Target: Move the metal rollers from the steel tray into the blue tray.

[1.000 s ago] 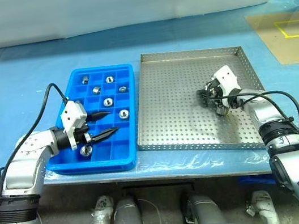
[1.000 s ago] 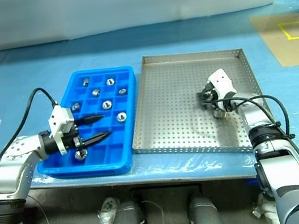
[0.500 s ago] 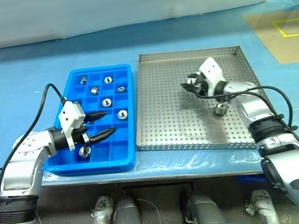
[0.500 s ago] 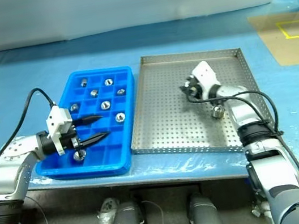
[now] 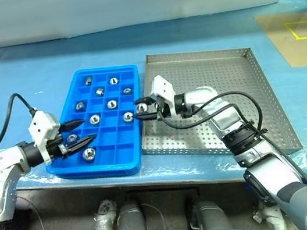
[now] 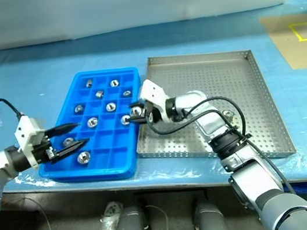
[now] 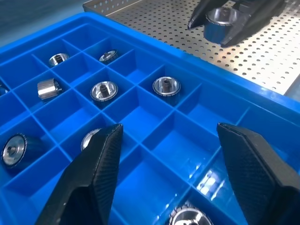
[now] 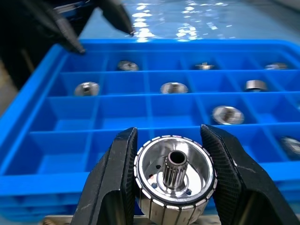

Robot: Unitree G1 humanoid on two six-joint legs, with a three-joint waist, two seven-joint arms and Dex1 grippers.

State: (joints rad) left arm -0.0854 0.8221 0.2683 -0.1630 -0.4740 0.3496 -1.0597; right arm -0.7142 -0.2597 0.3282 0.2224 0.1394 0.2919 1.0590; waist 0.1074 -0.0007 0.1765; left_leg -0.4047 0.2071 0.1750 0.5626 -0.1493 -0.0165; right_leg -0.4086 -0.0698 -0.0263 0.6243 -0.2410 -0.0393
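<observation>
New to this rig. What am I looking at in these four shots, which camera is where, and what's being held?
It is a humanoid robot with two arms, each ending in two black fingers. Two pictures come from its head, looking down at a blue-covered table. The other two come from cameras on each wrist, looking along that arm's fingers.

On the table lie a blue tray with small compartments, several holding metal rollers, and beside it a perforated steel tray.

The right gripper is closed on one roller at the blue tray's edge. The left gripper hovers open over the blue tray, holding nothing.
</observation>
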